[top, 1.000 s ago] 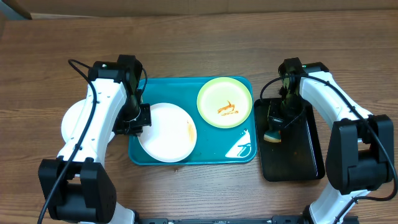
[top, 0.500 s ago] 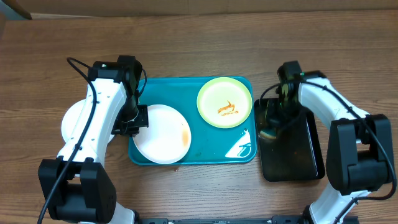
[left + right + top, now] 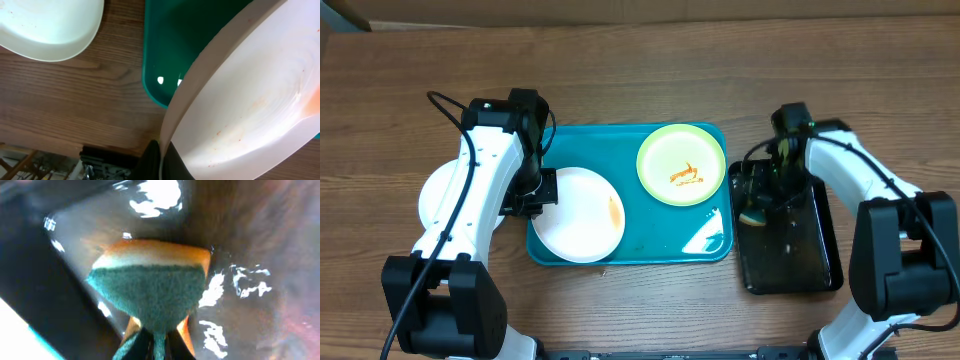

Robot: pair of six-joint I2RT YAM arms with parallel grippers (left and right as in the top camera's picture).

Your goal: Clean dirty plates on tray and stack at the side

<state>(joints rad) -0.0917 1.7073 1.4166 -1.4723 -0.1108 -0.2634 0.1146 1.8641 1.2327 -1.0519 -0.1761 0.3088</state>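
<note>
Overhead: the left gripper (image 3: 542, 193) clamped the white plate (image 3: 578, 215) at the left edge of the tray (image 3: 660, 235); the yellow plate (image 3: 681, 165) lay in the far-right corner. Left wrist: the smeared plate's rim sat pinched. Right wrist: the right gripper (image 3: 156, 347) squeezed a sponge (image 3: 152, 287), right of the tray.

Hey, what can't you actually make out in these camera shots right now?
Side plate: overhead, the left arm covers most of it, so smears cannot be judged.
Left tool: left wrist, cut off by the bottom edge, behind the white plate rim.
Black tray: right wrist, blurred, and the sponge blocks it.
</note>
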